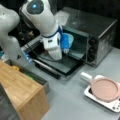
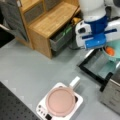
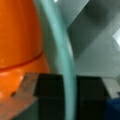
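A grey table [image 1: 72,100] carried everything — in both front views its surface showed bare between the things. On it stood a toaster oven [image 1: 100,32] with its door [image 1: 60,63] dropped open, a wooden cabinet [image 2: 47,22], and a white hot plate [image 2: 78,101] bearing a pink open pan [image 2: 60,101] — the plate standing apart from the oven.

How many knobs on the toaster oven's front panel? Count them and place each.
3 that I can make out on the toaster oven: an upper knob, a middle knob and a lower knob, stacked on its panel at a front view's right. More may be hidden or too blurred to tell.
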Available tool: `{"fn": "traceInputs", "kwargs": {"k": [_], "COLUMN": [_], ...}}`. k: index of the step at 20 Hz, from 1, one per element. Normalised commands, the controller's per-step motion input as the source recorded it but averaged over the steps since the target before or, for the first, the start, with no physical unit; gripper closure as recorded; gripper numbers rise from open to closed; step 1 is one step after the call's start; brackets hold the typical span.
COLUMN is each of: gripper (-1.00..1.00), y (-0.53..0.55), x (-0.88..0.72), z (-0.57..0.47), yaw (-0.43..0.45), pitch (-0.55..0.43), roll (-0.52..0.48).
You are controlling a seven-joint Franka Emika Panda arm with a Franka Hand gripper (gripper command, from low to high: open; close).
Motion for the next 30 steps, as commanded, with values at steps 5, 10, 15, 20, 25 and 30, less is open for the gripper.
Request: {"fn": "traceInputs", "kwargs": {"k": [5,10,15,20,25,30], "gripper": [1.0,1.0,1.0,1.0,1.0,1.0], "y": [-0.14,-0.22,-0.27,-0.3,-0.29,-0.28], "x": [0.28,0.39,0.45,0.5,0.59,0.76], "z": [0.2,0.29,0.3,0.32,0.33,0.24], "yaw": [-0.2,-0.102,-0.024,-0.055,-0.071,-0.077], "pitch": [0.174,0.175,0.218,0.248,0.244,0.234], "roll": [-0.358,-0.351,-0.193,-0.115,-0.071,-0.076]}}
